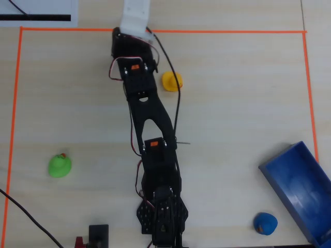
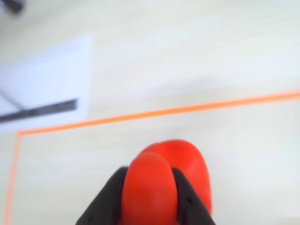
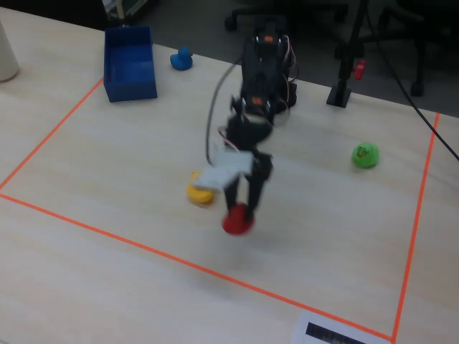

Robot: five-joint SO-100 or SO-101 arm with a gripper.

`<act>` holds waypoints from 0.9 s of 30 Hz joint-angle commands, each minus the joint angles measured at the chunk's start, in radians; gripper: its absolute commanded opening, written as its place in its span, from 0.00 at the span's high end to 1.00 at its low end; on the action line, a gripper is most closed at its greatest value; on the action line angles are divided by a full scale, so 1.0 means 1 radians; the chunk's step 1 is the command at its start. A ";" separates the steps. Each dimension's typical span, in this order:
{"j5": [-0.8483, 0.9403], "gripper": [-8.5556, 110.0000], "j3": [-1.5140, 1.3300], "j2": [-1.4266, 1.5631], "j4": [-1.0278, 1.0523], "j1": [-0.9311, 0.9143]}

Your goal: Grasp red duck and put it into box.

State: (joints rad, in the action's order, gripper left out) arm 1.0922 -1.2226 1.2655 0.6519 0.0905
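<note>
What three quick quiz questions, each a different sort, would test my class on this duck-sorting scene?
1. True or false: the gripper is shut on the red duck.
2. Which duck lies nearest the box? A green B yellow C blue
3. Fill in: in the fixed view, the yellow duck lies just ___ of the red duck.

Key: 1 true; 2 C, the blue duck; 3 left.
</note>
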 commanded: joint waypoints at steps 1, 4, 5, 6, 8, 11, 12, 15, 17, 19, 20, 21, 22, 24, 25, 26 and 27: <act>0.005 0.93 0.035 0.318 0.210 -0.184; 0.051 0.93 0.018 0.471 0.434 -0.364; 0.075 0.93 0.009 0.517 0.497 -0.436; 0.098 0.93 0.000 0.557 0.543 -0.514; 0.149 0.93 -0.026 0.607 0.601 -0.684; 0.216 0.93 -0.095 0.640 0.577 -0.965; 0.236 0.93 -0.121 0.638 0.541 -1.055; 0.281 0.93 -0.181 0.595 0.445 -1.284; 0.301 0.93 -0.179 0.543 0.414 -1.397; 0.301 0.93 -0.161 0.472 0.360 -1.485; 0.299 0.93 -0.135 0.431 0.347 -1.520; 0.295 0.93 -0.098 0.382 0.348 -1.551; 0.293 0.93 -0.060 0.333 0.360 -1.577; 0.296 0.93 -0.005 0.247 0.371 -1.620; 0.301 0.93 0.011 0.210 0.365 -1.635; 0.304 0.93 0.020 0.181 0.353 -1.646; 0.307 0.93 0.026 0.155 0.342 -1.652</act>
State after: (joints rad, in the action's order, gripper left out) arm 1.3883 -1.2793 1.4803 1.0278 -1.5370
